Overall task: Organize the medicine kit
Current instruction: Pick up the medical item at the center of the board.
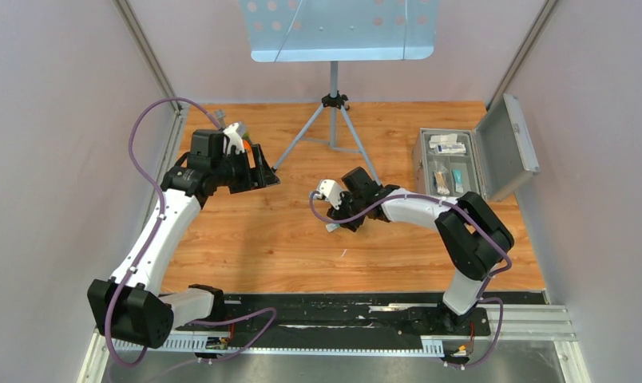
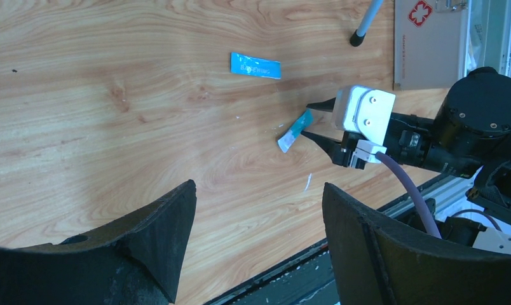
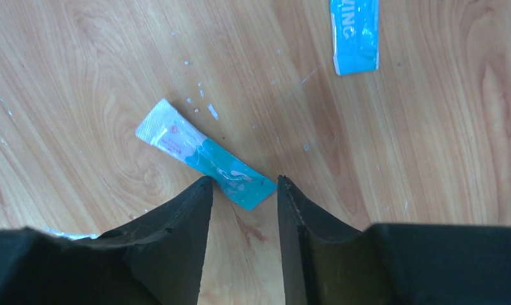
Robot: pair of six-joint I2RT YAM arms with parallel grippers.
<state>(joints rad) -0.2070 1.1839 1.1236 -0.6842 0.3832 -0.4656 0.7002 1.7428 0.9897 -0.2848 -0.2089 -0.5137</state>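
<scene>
Medicine kit (image 1: 507, 144) — a boxy silver-grey aluminium case — stands lid-open at the far right, well apart from my grippers.
My right gripper (image 3: 245, 187) is part-spread astride the teal end of a teal-and-white foil sachet (image 3: 196, 155) lying flat on the wooden tabletop (image 1: 262, 239) — contact unclear. My left gripper (image 2: 258, 187) hangs wide, empty. The kit's contents are too small to read.

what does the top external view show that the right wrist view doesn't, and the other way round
Only top external: the open medicine kit at far right, the tripod stand, both whole arms and the open left gripper. Only right wrist: the teal and white sachet in detail, one end between the open jaws, and a blue packet at the top edge. Both: the right gripper and the wooden tabletop.
</scene>
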